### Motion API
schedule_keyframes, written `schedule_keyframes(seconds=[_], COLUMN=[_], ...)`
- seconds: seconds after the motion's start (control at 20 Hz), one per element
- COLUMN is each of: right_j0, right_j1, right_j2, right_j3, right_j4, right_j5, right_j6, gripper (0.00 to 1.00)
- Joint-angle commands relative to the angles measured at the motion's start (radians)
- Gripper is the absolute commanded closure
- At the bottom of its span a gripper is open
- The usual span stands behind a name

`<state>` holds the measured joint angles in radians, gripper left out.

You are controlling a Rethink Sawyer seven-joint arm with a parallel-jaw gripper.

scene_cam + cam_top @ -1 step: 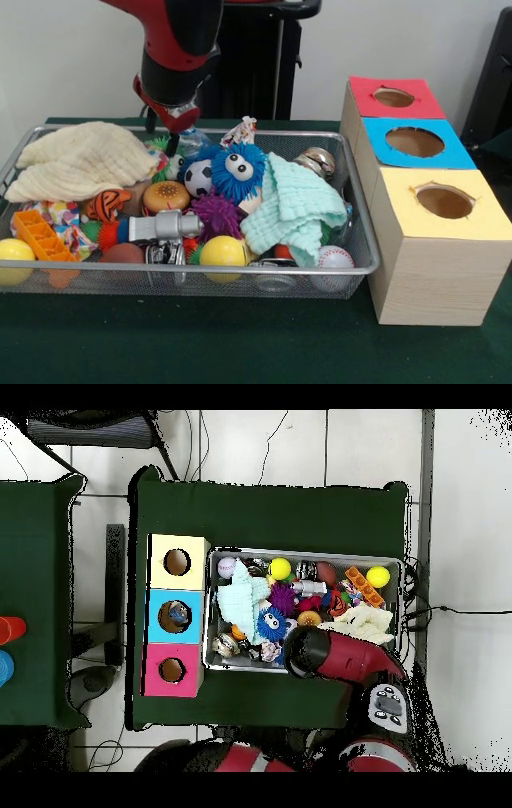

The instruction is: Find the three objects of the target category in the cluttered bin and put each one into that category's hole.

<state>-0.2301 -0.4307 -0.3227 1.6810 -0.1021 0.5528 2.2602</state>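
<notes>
Front view: wire mesh bin (362, 270) sits on green-clothed table (240, 344), wooden three-hole box (432, 272) at its 3 o'clock. Inside, cream folded cloth (80, 160) lies at 10 o'clock, mint knitted cloth (296, 208) toward 3 o'clock, fuzzy blue ball with eyes (238, 170) between them.

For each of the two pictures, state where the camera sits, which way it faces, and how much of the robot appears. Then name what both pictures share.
Front view: sits across the table, higher than the mesh bin, facing the robot; the red arm comes down from above.
Overhead view: above the table, looking straight down; the arm reaches up from the bottom edge over the bin.
Shared: bin, blue fuzzy toy, three-hole box.
</notes>
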Motion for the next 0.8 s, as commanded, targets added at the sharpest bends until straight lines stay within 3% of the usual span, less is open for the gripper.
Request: schedule_keyframes(seconds=[0.05,0.6,0.8], right_j0=[0.023,0.033,0.044], right_j1=[0.029,0.03,0.035], right_j2=[0.017,0.004,-0.006], right_j3=[-0.006,-0.038,-0.059], right_j4=[0.095,0.14,0.152], right_j5=[0.045,0.073,0.14], right_j6=[0.227,0.183,0.173], gripper=[0.0,0.0,0.0])
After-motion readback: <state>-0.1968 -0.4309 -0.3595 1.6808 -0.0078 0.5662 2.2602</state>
